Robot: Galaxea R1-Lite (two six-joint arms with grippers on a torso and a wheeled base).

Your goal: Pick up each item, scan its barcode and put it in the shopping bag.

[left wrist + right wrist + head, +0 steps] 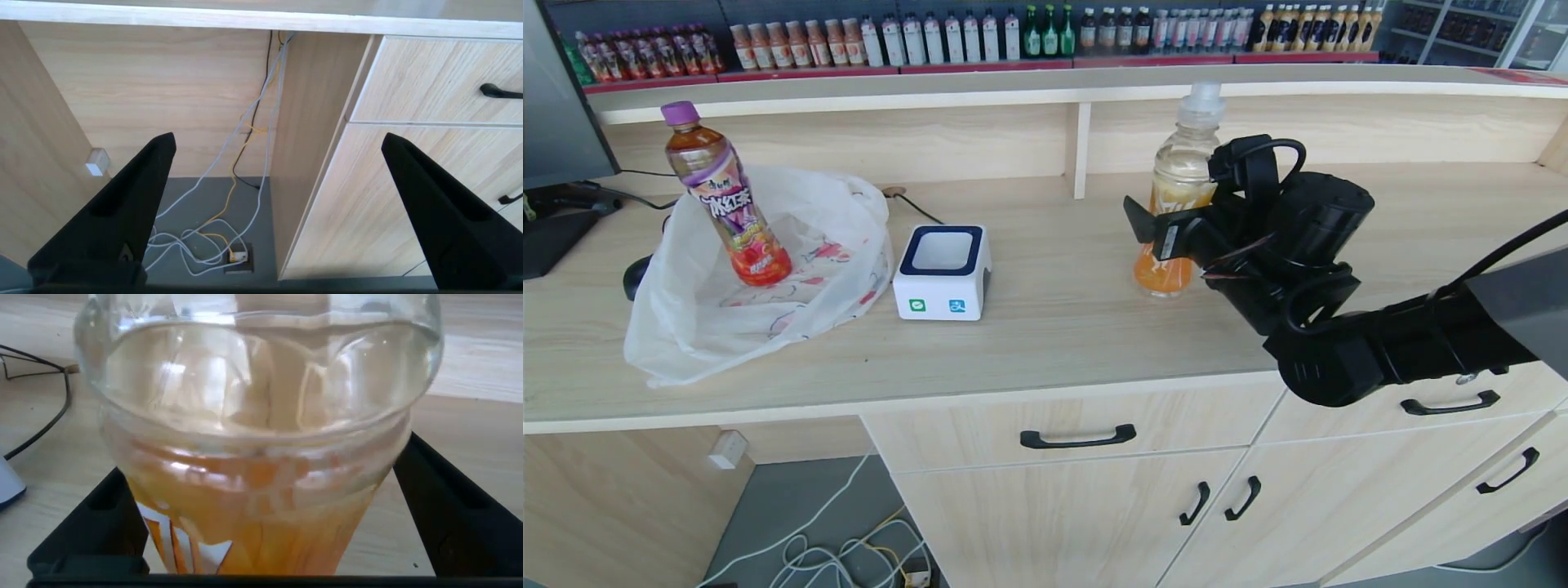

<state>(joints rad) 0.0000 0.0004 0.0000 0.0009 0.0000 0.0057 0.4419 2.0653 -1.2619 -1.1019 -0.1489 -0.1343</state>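
Note:
An orange drink bottle [1178,175] with a clear cap stands upright on the wooden counter [1054,327], to the right of the scanner. My right gripper [1176,237] is open at the bottle's lower half. In the right wrist view the bottle [261,416] sits between the gripper's [261,547] two black fingers [82,531], one on each side. A tea bottle with a purple cap [727,200] stands tilted in the white shopping bag [711,318] at the left. My left gripper [274,204] hangs open and holds nothing, below the counter edge and facing the cabinet front.
A white barcode scanner [943,273] with a dark-rimmed window sits between bag and orange bottle. A raised shelf runs along the counter's back. A monitor stand and cables lie at the far left. Drawers with black handles [1078,438] are below, and loose cables [212,237] lie on the floor.

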